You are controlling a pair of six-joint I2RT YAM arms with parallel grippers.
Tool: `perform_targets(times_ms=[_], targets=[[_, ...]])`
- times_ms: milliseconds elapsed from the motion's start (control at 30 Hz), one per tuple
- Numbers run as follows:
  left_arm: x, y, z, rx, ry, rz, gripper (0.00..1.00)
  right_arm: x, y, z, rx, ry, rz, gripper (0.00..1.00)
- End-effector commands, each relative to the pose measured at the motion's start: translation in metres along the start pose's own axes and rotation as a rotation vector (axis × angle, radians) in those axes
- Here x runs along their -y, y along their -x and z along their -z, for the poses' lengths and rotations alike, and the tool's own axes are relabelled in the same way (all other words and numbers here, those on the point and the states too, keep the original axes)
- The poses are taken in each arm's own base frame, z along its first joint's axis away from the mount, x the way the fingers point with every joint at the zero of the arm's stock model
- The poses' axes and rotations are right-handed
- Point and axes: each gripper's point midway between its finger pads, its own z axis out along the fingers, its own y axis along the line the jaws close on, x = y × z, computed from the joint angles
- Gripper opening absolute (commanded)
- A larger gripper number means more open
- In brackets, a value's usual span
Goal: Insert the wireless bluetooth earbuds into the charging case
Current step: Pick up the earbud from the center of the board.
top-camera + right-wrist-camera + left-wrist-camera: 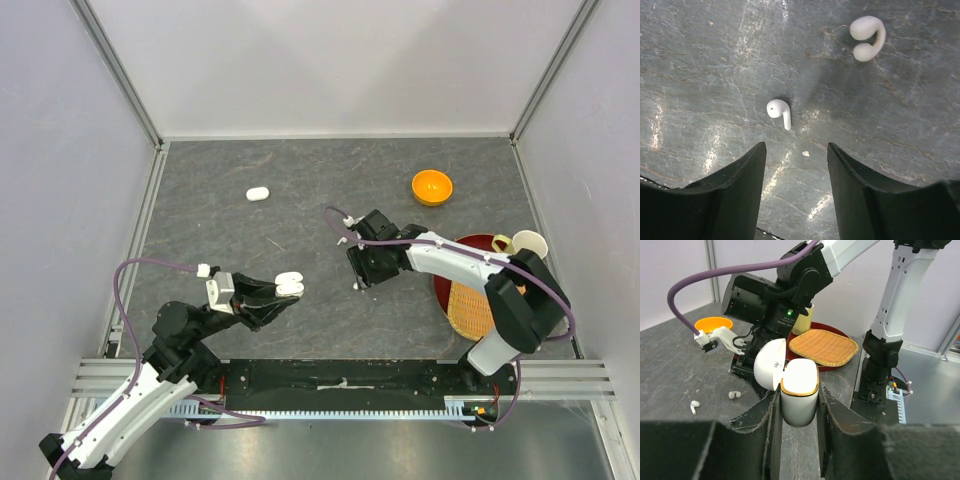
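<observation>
White charging case (799,390) sits in the left hand (797,407), fingers clamped on its body, lid flipped open. Right hand (796,147) hovers over the counter (700,60), fingers part open, holding nothing. Earbud (779,111) lies flat at 12 o'clock off that gap, just beyond the tips, long axis 11-to-5, stem toward the hand. Right arm is nearer: short advance, maybe some wrist yaw. Another earbud (867,37) at 1 o'clock, farther out.

charging case (799,390) base hidden between jaws, woven tray (468,308) partly behind arm
</observation>
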Motion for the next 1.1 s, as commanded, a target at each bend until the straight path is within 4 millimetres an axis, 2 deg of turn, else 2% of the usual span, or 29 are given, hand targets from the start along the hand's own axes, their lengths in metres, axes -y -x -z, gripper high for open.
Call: perform_targets(times_ms=[0,267,633,1067], targets=[[-0.001,0.006,-0.001,0.008,0.010,-0.003,0.02,-0.008,0.029,-0.004,0.074,-0.003,0.060,0.59],[-0.002,0.005,-0.001,-0.005,0.015,-0.005,0.02,-0.014,0.035,-0.014,0.081,0.008,0.095,0.57],[-0.002,0.005,0.000,-0.003,0.016,-0.005,0.02,-0.018,0.031,-0.029,0.064,-0.016,0.135,0.55],[-0.001,0.004,0.000,-0.009,0.013,0.006,0.02,-0.019,0.023,-0.037,0.032,-0.039,0.167,0.52]])
